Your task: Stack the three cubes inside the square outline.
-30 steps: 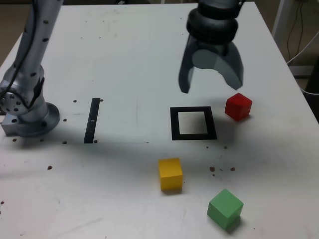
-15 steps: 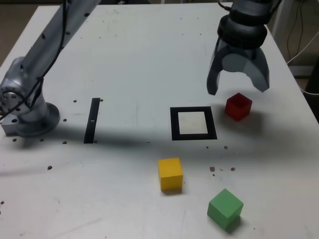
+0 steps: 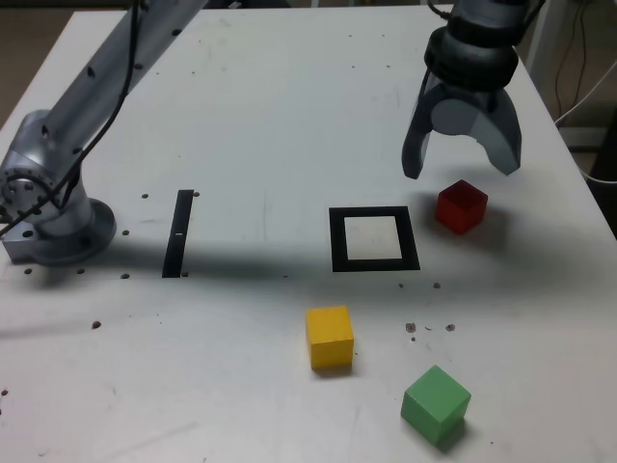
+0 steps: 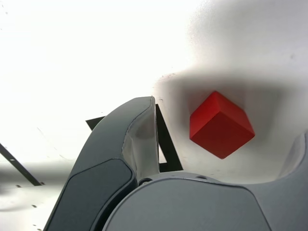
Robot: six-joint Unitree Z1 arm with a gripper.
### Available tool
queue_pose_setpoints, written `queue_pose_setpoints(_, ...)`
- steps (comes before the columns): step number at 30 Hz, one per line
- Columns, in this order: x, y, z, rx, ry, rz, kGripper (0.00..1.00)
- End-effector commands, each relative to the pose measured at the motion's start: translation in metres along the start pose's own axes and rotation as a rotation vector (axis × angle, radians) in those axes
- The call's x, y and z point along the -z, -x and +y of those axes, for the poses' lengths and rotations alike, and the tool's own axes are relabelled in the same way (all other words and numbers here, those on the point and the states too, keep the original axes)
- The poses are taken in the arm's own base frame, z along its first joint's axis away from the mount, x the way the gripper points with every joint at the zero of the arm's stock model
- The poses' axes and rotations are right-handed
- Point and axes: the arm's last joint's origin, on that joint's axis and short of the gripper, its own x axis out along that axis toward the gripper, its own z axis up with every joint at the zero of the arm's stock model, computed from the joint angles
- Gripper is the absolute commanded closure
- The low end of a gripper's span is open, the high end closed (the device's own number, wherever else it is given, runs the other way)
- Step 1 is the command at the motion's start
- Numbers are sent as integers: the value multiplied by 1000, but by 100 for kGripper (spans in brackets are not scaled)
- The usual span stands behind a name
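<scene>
My gripper [image 3: 461, 172] hangs open just above and behind the red cube [image 3: 461, 205], its two grey fingers spread wider than the cube and holding nothing. The wrist view shows the red cube [image 4: 221, 124] lying between the spread fingers [image 4: 139, 139], apart from both. The square outline [image 3: 373, 239] of black tape lies just to the exterior view's left of the red cube, with nothing inside it. The yellow cube [image 3: 330, 337] sits nearer the front, below the outline. The green cube [image 3: 436, 403] rests at the front right.
A narrow black tape strip [image 3: 178, 232] lies at the exterior view's left. The arm's grey base [image 3: 48, 207] stands at the far left, its links reaching across the back. Small dark specks dot the white table [image 3: 241, 145]. The table's right edge [image 3: 569, 154] is close to the gripper.
The gripper has moved to the exterior view's right, from behind the outline to over the red cube, staying open. Over the last half second it has hardly shifted. The cubes have not moved.
</scene>
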Motion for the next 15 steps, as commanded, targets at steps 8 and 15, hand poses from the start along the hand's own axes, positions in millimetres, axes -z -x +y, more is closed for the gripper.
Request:
queue_pose_setpoints(8,-2,0,-5,-29,-329,9,2)
queue_pose_setpoints(15,-5,1,-6,-58,-518,-7,2)
